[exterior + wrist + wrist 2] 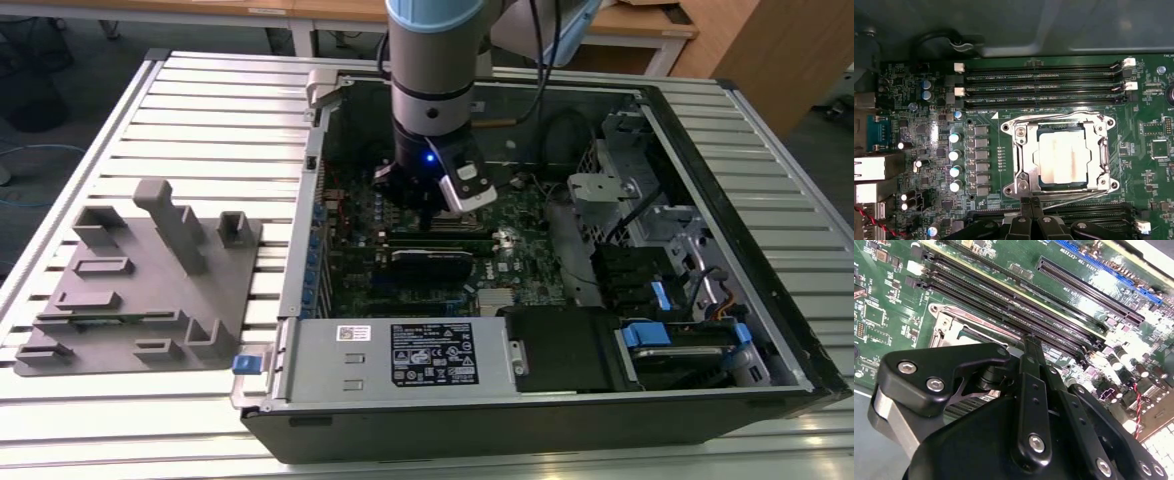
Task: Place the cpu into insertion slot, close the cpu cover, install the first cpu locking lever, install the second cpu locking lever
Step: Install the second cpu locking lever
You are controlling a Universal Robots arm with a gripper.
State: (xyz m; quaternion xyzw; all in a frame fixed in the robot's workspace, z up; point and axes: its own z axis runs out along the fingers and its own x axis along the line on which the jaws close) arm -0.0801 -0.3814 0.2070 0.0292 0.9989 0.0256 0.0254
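Observation:
In the first wrist view the cpu [1061,157], a square chip with a silver-grey face, lies in the insertion slot [1018,187] on the green board. The cpu cover [1024,150], a silvery frame, lies flat around the chip, whose face fills its window. One thin wire locking lever [1054,119] runs along one side of the slot, and another [1079,197] runs along the opposite side. My gripper [1029,202] is shut, its tips together at the slot's edge by that second lever. Whether they touch it is unclear. The exterior view has the gripper [430,215] low inside the computer case.
Long black memory slots [1044,77] run along one side of the socket, and more [1089,212] lie under my fingers. The open case walls [300,250] surround the board, with a power supply [400,355] at the front. A grey fixture block [147,280] stands at the exterior view's left.

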